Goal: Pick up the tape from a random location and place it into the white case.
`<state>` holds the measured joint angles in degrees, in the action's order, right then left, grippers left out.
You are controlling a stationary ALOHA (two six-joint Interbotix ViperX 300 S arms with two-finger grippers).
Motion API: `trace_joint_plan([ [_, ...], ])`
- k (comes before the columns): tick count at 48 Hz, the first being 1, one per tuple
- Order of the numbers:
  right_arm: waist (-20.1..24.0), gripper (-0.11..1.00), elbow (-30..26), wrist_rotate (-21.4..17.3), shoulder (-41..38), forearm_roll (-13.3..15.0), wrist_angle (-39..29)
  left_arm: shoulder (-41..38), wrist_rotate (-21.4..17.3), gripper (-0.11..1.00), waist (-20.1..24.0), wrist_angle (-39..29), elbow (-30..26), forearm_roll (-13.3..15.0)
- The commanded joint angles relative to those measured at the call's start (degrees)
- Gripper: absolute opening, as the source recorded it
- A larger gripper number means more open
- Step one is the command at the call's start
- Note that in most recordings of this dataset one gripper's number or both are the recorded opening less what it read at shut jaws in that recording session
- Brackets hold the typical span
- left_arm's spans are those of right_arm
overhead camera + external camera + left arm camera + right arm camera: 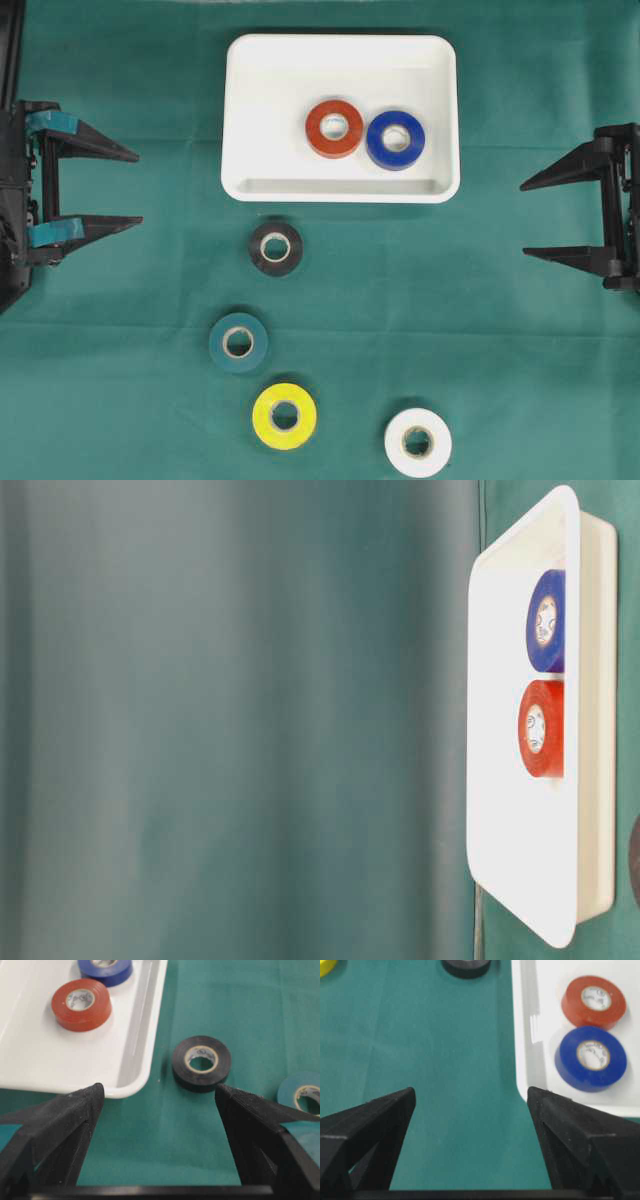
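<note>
Resting in shallow white plastic case (250, 120): red tape roll (334, 128), blue tape roll (396, 139), narrow gap between them
Writing: core print unreadable
Left gripper (140, 188): jaws apart, empty
Right gripper (522, 220): jaws apart, empty

Materials and finishes on the table

The white case (340, 185) is seen as smooth, glossy plastic; the green cloth (500, 350) is matt and finely woven. Red tape (334, 128) and blue tape (396, 139) are faintly sheened; gripper fingers (75, 1110) are grainy black plastic.
</note>
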<state>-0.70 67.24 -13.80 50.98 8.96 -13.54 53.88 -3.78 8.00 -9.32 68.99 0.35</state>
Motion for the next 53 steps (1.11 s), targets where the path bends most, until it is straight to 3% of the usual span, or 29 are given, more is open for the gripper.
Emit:
trace_joint_plan([
  [1, -0.4, 0.89, -0.5, -0.1, -0.2, -0.2, 0.6, -0.3, 0.0, 0.98, 0.2, 0.4, -0.5, 0.1],
  [25, -0.7, 0.88, -0.7, -0.1, -0.2, -0.1, 0.6, -0.1, 0.1, 0.98, -0.5, 0.6, -0.5, 0.1],
  [37, -0.7, 0.88, -0.8, -0.1, -0.2, -0.2, 0.6, 0.7, 0.3, 0.98, -9.1, 0.8, -0.7, 0.2],
  [46, -0.7, 0.88, -1.0, -0.1, -0.1, -0.2, 0.6, 0.9, 2.5, 0.98, -16.5, 1.1, -0.7, 0.2],
  [53, -0.7, 0.88, -1.1, -0.1, -0.1, -0.2, 0.6, 0.8, 3.9, 0.98, -19.4, 1.1, -0.7, 0.2],
])
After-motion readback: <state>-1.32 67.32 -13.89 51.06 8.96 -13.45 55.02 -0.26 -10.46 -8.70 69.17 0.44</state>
